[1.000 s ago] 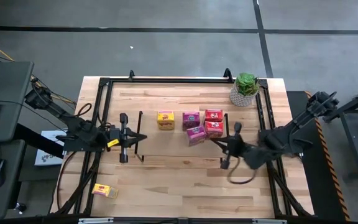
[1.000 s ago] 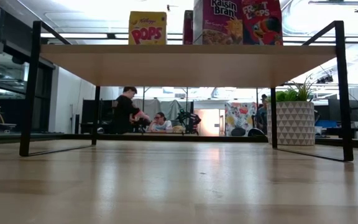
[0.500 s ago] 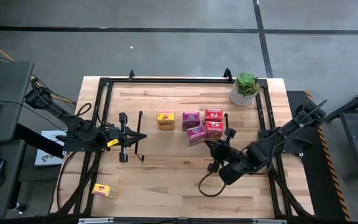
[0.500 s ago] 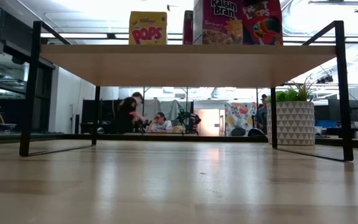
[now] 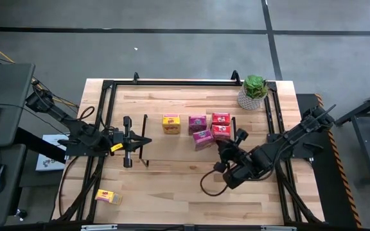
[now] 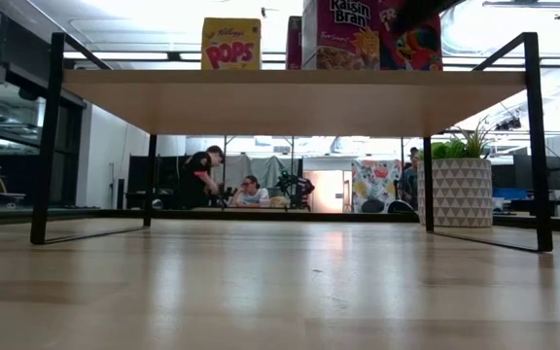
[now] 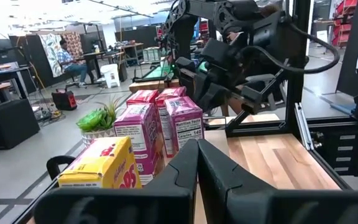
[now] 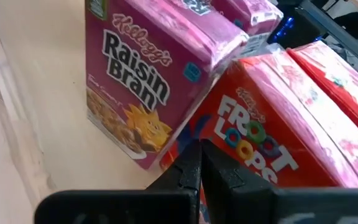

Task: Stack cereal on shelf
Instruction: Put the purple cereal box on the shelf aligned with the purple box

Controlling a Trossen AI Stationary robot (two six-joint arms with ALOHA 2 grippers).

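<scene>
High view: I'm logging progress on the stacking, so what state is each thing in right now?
Five cereal boxes: standing on the shelf, none stacked.
Sixth yellow box: lying flat, alone near a corner on the left arm's side.
Left gripper: shut, empty, left of the boxes.
Right gripper: shut, empty, close to the red boxes.
Potted plant: upright.

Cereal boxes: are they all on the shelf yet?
Five cereal boxes stand on the shelf. One yellow box lies on the table near the front left corner. Both grippers are shut and empty: right gripper beside the boxes, left gripper waiting.
</scene>
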